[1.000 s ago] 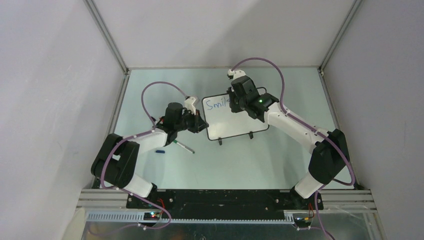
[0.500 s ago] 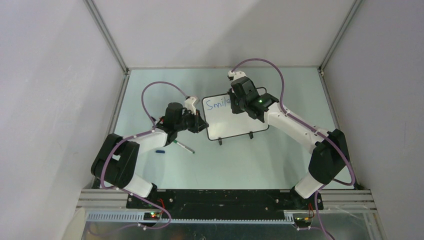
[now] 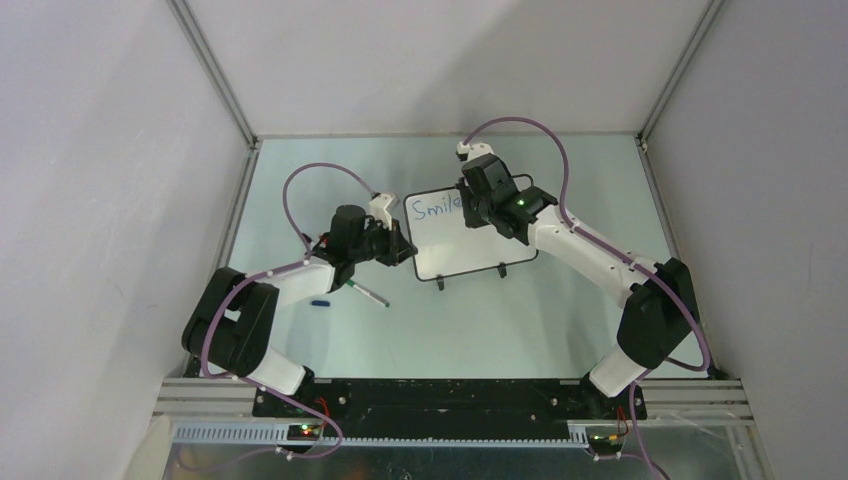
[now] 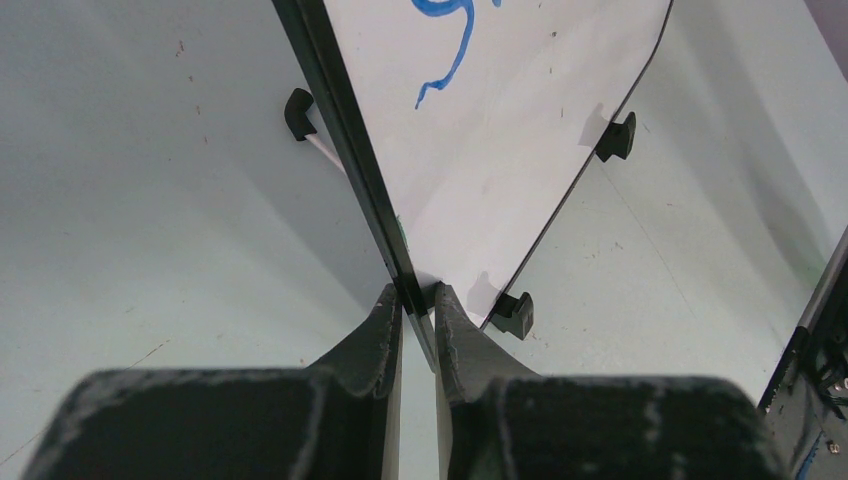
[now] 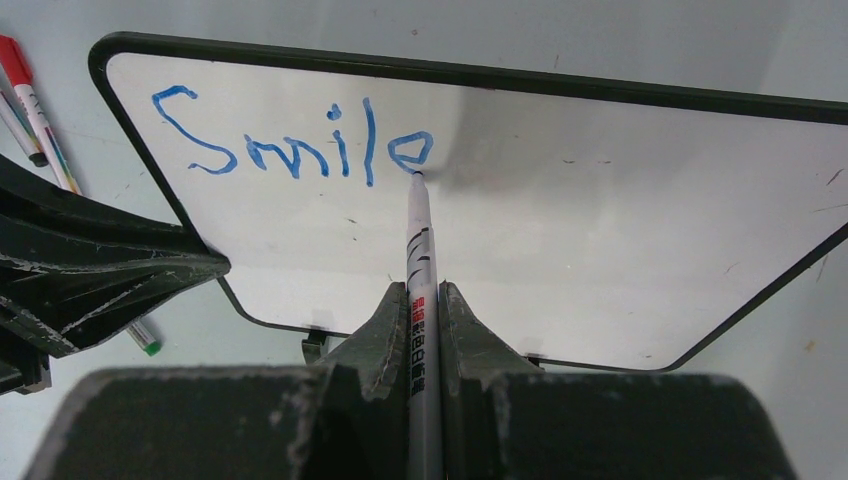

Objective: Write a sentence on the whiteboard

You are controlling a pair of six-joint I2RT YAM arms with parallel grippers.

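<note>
Pale green table [image 3: 500, 330], grey walls [image 3: 430, 60].

whiteboard [image 5: 600, 220]: glossy, smooth white face, thin black plastic-looking frame | sentence [image 5: 290, 155]: blue marker ink, matt | marker [image 5: 419, 240]: smooth white plastic barrel, printed | left gripper [image 4: 417, 293], right gripper [image 5: 420, 288]: fingers matt black, scuffed grey, rough at edges | table [image 4: 130, 200]: pale, smooth, low sheen, finely specked

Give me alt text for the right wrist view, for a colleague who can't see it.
The right gripper holds a marker, its tip on the whiteboard at the final e of the blue handwritten word "Smile". At left, the left gripper clamps the board's edge.
</note>
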